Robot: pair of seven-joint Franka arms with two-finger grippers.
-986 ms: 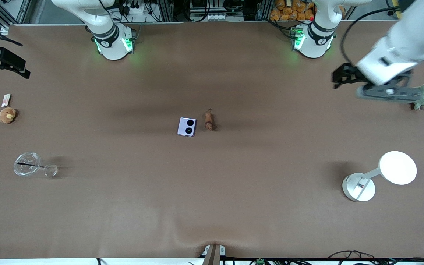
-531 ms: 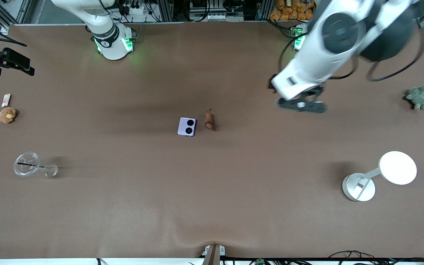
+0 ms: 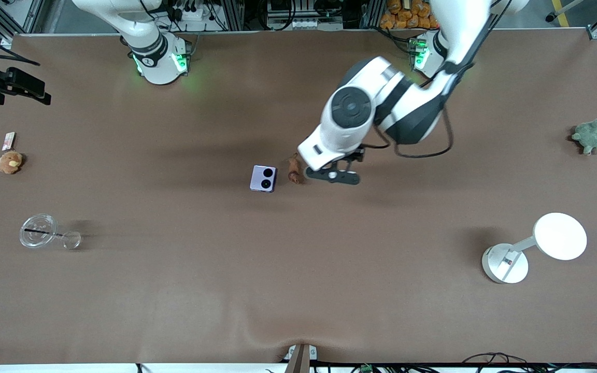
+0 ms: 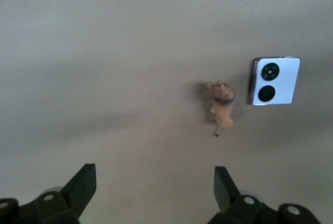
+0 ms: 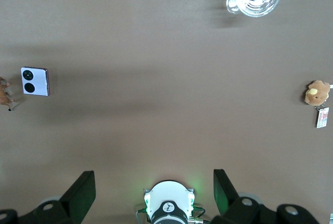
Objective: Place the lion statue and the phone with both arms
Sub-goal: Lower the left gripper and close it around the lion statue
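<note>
The lion statue [image 3: 294, 170], a tiny brown figurine, lies at the table's middle. The pale lavender phone [image 3: 263, 178] with two black circles lies just beside it, toward the right arm's end. My left gripper [image 3: 332, 175] is open and empty, well above the table right beside the lion, on the side toward the left arm's end. The left wrist view shows the lion [image 4: 222, 105] and the phone [image 4: 275, 80] ahead of the open left gripper [image 4: 153, 176]. My right gripper [image 5: 153, 178] is open and empty, high over the right arm's end; its view shows the phone [image 5: 35, 81].
A green plush [image 3: 591, 135] and a white stand with a round disc [image 3: 537, 246] sit at the left arm's end. An orange-brown plush [image 3: 11, 161], a small card [image 3: 8, 140] and a clear cup with lid [image 3: 39, 230] sit at the right arm's end.
My left arm has swung from over the green plush to the table's middle, beside the lion. The lion, the phone and the right arm have hardly moved.
</note>
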